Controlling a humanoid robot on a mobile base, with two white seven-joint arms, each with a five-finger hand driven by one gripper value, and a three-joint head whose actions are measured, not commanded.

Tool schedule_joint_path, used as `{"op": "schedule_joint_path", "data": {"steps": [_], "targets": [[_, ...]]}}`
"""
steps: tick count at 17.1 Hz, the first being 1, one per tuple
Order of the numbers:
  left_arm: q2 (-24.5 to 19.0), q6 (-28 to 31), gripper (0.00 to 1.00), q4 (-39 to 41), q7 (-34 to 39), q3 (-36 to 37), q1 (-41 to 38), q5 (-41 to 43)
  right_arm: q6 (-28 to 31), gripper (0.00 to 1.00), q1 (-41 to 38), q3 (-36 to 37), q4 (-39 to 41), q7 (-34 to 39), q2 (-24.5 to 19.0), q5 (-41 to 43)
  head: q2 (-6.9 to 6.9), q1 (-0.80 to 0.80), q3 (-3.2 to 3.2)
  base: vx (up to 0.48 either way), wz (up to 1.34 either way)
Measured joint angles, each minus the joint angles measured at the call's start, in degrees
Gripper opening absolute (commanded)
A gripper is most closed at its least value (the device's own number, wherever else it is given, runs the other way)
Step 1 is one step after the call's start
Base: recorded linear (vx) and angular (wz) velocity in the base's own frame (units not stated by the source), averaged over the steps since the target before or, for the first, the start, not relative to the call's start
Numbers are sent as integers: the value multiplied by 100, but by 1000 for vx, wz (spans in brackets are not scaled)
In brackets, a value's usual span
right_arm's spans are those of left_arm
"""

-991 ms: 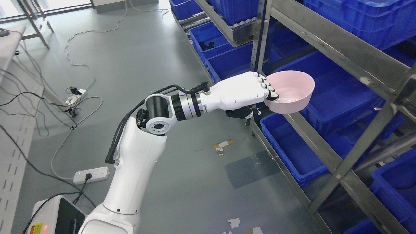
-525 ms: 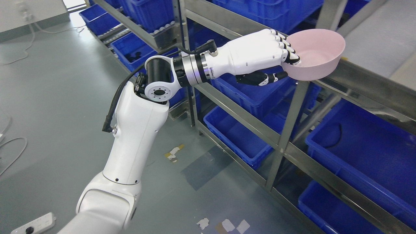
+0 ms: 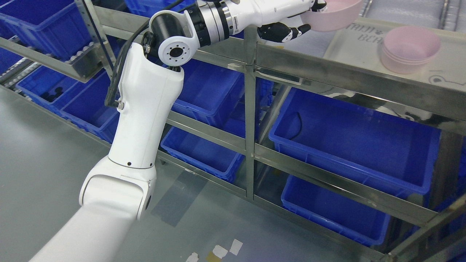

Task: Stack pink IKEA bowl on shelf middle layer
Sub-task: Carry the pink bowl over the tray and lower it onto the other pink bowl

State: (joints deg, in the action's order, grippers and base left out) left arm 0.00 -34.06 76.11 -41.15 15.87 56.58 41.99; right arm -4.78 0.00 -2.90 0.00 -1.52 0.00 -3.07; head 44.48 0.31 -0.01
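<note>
Left hand (image 3: 291, 18) at the top edge of the head view, closed on the near rim of a pink bowl (image 3: 333, 16): fingers over the lip and cut off by the frame, black-tipped thumb (image 3: 285, 32) curled beneath. Bowl held aloft, upright, pale pink and smooth-walled, its upper part out of frame, above the metal shelf surface (image 3: 358, 45) and apart from it. Just to the right and lower, a stack of matching pink bowls (image 3: 409, 49) resting on that surface, nested, rims showing as thin lines; held bowl near the stack but not touching or over it. Faint printed lettering and a cartoon outline on the shelf surface, partly hidden. White left arm (image 3: 145, 98) rising from the lower left, elbow joint (image 3: 173, 34) well below the shelf's front rail (image 3: 356, 82). Steel upright post (image 3: 249, 120) directly below the wrist. Below, blue plastic bins (image 3: 349, 142) on the lower tiers, more blue bins at left. Grey floor (image 3: 36, 145) with scraps of tape (image 3: 225, 251) near the bottom edge.
</note>
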Motion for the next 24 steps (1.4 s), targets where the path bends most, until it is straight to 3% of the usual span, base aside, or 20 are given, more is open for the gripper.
{"op": "schedule_joint_path", "data": {"steps": [16, 24], "targets": [[0, 551, 4, -2080, 541, 579, 819, 1049, 0, 100, 1, 0, 0, 0, 0, 0, -2, 0, 0, 19, -363], [0, 703, 4, -2534, 615, 633, 933, 1253, 0, 100, 1, 0, 0, 0, 0, 0, -3, 0, 0, 8, -58]]}}
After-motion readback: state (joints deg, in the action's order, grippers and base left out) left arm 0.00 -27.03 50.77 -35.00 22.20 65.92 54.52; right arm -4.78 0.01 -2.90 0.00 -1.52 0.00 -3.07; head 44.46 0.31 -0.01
